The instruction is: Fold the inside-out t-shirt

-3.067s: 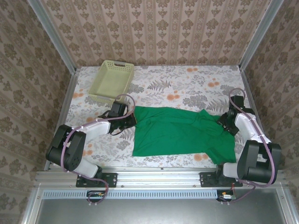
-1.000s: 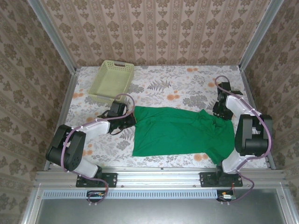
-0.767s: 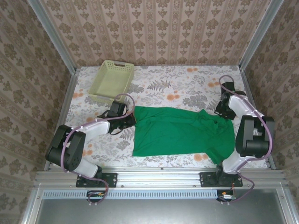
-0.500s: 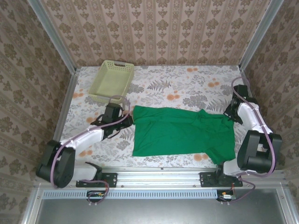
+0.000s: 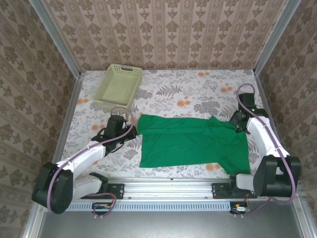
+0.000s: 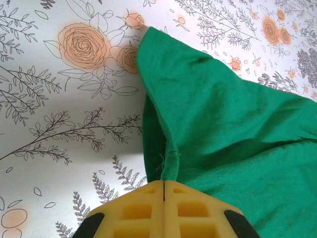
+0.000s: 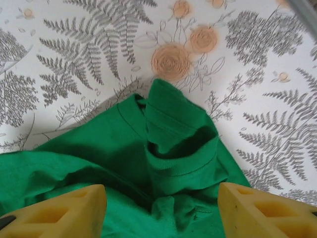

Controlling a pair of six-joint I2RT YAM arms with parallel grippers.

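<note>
— Where does the shirt sit from the basket?

— The t-shirt [image 5: 193,144] lies spread out nearer my arms than the basket [image 5: 119,85] and off to its right. Its long axis runs left to right.

— And the fingers?

— My left gripper [image 6: 164,184] is pinched tight on the corner at the basket end. My right gripper [image 7: 159,196] is spread wide at the far end, with bunched cloth straight ahead between its fingers. I'd say it takes that end.

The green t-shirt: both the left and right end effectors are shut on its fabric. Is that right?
No. The left end effector is shut on the t-shirt, but the right end effector is open; the right wrist view shows it.
</note>
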